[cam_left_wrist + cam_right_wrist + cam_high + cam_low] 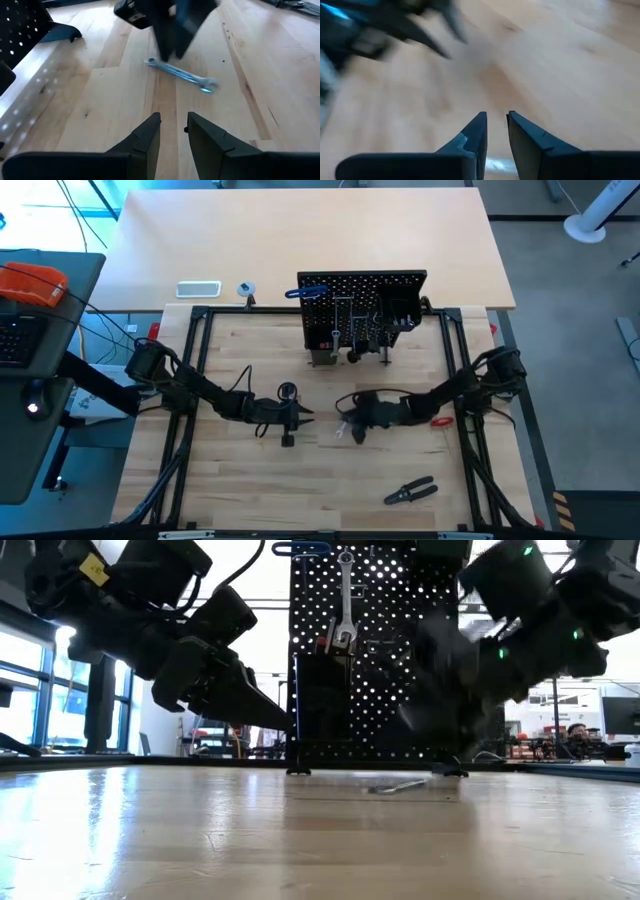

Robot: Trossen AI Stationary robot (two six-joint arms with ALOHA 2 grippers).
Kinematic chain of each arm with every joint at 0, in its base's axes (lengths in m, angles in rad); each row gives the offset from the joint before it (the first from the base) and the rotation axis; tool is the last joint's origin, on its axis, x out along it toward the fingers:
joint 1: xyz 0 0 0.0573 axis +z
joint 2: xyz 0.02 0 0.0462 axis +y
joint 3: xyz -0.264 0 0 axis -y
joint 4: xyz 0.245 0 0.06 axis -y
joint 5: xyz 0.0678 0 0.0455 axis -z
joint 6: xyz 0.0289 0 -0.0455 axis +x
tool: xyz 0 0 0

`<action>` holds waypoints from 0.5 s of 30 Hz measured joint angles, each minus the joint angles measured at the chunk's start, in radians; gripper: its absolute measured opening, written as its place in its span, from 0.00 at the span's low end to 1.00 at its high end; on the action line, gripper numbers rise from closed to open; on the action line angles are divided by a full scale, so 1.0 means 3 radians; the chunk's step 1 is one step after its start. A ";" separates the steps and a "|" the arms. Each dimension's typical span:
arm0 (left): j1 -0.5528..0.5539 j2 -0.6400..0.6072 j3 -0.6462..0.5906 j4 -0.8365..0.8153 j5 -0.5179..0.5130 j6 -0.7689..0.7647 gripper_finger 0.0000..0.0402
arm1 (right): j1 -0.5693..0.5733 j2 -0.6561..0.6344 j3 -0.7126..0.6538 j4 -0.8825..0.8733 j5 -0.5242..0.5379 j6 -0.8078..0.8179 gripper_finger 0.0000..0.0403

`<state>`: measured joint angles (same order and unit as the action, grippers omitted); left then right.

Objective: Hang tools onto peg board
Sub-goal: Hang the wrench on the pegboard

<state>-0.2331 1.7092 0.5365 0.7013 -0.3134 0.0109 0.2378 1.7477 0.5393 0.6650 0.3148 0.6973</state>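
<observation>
1. Overhead, the left gripper (300, 418) and right gripper (345, 425) faced each other mid-table; black-handled pliers (410, 492) lay well apart near the front edge.
2. Low down, a slim silver wrench (397, 786) lay before the upright black perforated peg board (375, 650).
3. Left wrist: narrow-gapped fingers (145, 142) held nothing.
4. Right wrist: fingers (472, 135) narrowly parted, empty, over wood, the silver wrench partly showing between them.

No text, brand, number or sign is legible in any of the 4 views. The peg board (362, 308), the wrench (183, 75) lying on the table ahead of the left gripper's jaws, and the pliers (411, 491) carry no readable marking. A small yellow tag (95, 568) sits on one arm in the low view, but its print cannot be made out.
</observation>
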 joint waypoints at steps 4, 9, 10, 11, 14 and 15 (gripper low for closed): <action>-0.0001 0.0000 0.0000 0.0003 0.0004 -0.0024 0.23 | 0.0097 -0.0003 0.0001 0.0454 -0.0127 -0.0179 0.18; -0.0001 0.0000 0.0000 0.0003 0.0185 -0.0079 0.23 | 0.0167 -0.0111 0.0002 0.0267 -0.0164 -0.0427 0.18; -0.0001 0.0000 0.0000 0.0003 0.0224 -0.0103 0.23 | 0.0180 -0.0155 0.0002 0.0114 -0.0162 -0.0508 0.18; -0.0001 0.0000 0.0000 0.0005 0.0247 -0.0115 0.23 | 0.0186 -0.0213 0.0002 -0.0047 -0.0157 -0.0597 0.18; -0.0002 0.0000 0.0000 0.0008 0.0266 -0.0121 0.23 | 0.0196 -0.0441 0.0005 -0.0595 0.0024 -0.0912 0.18; -0.0002 0.0000 0.0000 0.0024 0.0266 -0.0122 0.23 | 0.0194 -0.0523 0.0005 -0.0785 0.0109 -0.1024 0.19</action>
<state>-0.2337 1.7092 0.5365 0.7085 -0.2336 -0.0257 0.2960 1.5909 0.5407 0.4296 0.3473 0.3902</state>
